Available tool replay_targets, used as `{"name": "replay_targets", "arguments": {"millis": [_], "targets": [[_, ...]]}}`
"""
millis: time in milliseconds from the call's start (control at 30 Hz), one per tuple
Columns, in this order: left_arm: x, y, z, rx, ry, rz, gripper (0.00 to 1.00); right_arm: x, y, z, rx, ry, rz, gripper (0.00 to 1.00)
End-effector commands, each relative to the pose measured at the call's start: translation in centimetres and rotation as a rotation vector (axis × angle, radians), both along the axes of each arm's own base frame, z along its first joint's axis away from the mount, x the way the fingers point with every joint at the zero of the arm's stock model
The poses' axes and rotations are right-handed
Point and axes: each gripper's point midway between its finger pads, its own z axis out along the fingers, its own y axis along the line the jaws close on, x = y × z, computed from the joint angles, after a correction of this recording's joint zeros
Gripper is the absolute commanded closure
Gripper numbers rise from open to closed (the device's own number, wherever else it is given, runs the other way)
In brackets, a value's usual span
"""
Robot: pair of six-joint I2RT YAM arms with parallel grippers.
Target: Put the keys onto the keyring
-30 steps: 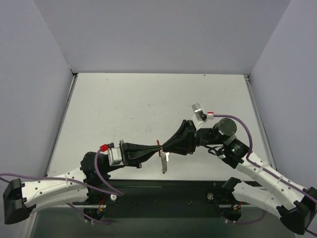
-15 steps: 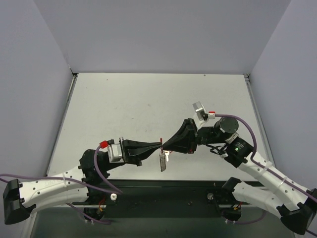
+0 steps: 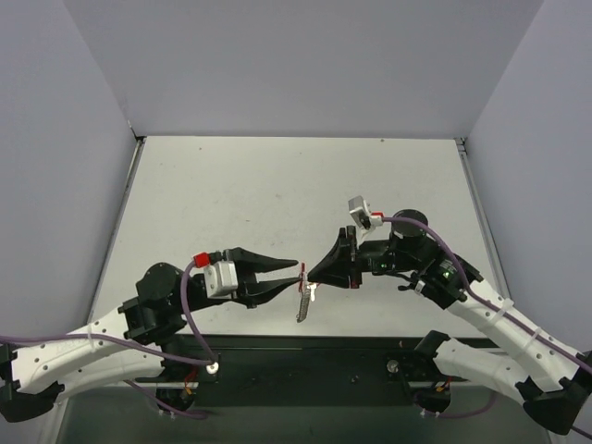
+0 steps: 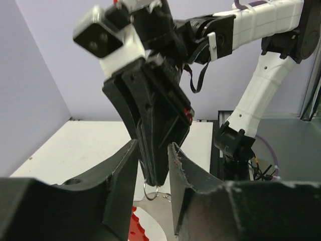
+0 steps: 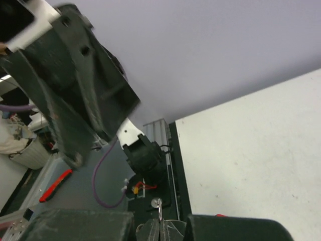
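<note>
In the top view my right gripper (image 3: 311, 274) is shut on the keyring (image 3: 302, 270), a small red loop held above the table's near edge. Its silver chain (image 3: 302, 305) hangs straight down, and a small silver key (image 3: 315, 291) dangles beside it. My left gripper (image 3: 297, 272) faces it from the left, open, with both fingertips just left of the red loop and not pinching it. In the left wrist view my left gripper (image 4: 152, 145) frames the right fingers, which pinch a small wire ring (image 4: 152, 193). In the right wrist view my right gripper (image 5: 160, 232) has a thin silver piece (image 5: 158, 207) sticking out.
The white table (image 3: 277, 194) stretches away behind both grippers, with grey walls on three sides. A black rail (image 3: 305, 356) with the arm bases runs along the near edge, just below the hanging chain.
My left gripper has opened and let go of the keyring. My right gripper closed fully and now carries the keyring, chain and key alone.
</note>
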Motion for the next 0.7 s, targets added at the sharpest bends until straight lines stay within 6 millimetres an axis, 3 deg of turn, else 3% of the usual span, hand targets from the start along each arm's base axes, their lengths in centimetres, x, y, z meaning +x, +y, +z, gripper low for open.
{"name": "replay_targets", "arguments": {"millis": [0,167,200,233,267,467,567,667], "targets": [[-1.2,1.3,2.0,0.079,-0.013,-0.024,0.57,0.5,-0.6,-0.1,-0.060,-0.057,-0.025,1.00],[0.0,0.5,-1.4,0.304,0.113,0.010,0.46,0.3,-1.0,-0.5,-0.115,-0.064,-0.013,1.00],[0.1,0.5,-0.8,0.318,0.125,0.017,0.44,0.1,-1.2,-0.6,-0.126,-0.059,-0.006,1.00],[0.1,0.6,-2.2,0.388,0.169,0.023,0.43,0.1,-1.2,-0.4,-0.129,-0.062,-0.001,1.00],[0.6,-0.1,-3.6,0.449,0.201,0.030,0.43,0.1,-1.2,-0.3,-0.132,-0.072,0.003,1.00],[-0.4,-1.7,-6.4,0.622,0.279,-0.060,0.42,-0.3,-1.4,-0.5,-0.176,-0.065,0.032,1.00],[-1.0,-2.4,-7.1,0.646,0.283,-0.115,0.42,-0.4,-1.5,-0.8,-0.192,-0.074,0.046,1.00],[-0.8,-2.5,-7.4,0.669,0.287,-0.109,0.50,-0.4,-1.7,-1.2,-0.206,-0.076,0.043,1.00]]}}
